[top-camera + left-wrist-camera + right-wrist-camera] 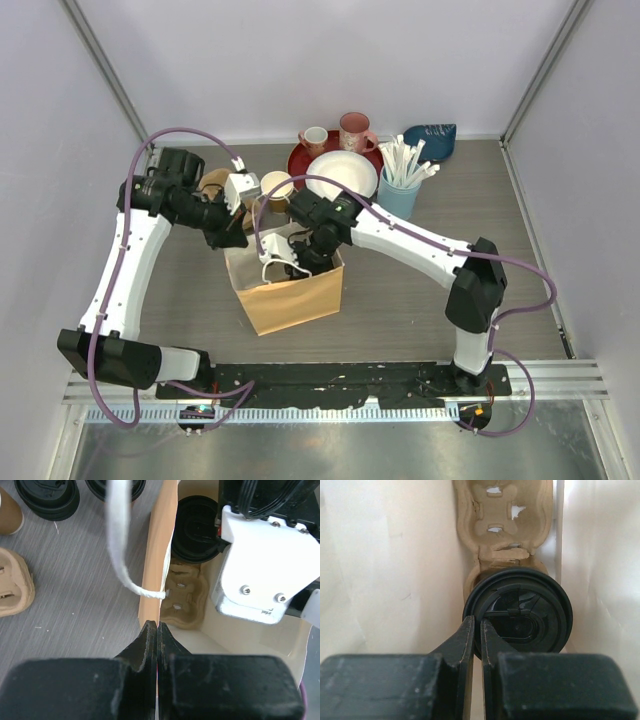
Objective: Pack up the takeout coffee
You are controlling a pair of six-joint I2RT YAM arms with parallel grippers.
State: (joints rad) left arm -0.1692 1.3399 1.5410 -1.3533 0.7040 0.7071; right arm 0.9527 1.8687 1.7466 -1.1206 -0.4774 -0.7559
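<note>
A brown paper bag (292, 298) stands open in the middle of the table. My left gripper (157, 626) is shut on the bag's tan side wall (159, 555), by its white handle (117, 535). My right gripper (477, 626) is down inside the bag (303, 255), shut on the rim of a takeout coffee cup's black lid (520, 612). That cup (196, 527) sits at the end of a pulp cup carrier (502, 515) on the bag's floor. Two more black-lidded cups (47, 497) and a tan cup (7, 515) stand outside the bag.
An open tan cup (277, 187) stands behind the bag. Another pulp carrier (12, 582) lies to the bag's left. At the back are a red plate (300, 160) with a white bowl (342, 172), pink mugs (355, 130) and a light-blue cup of straws (400, 190).
</note>
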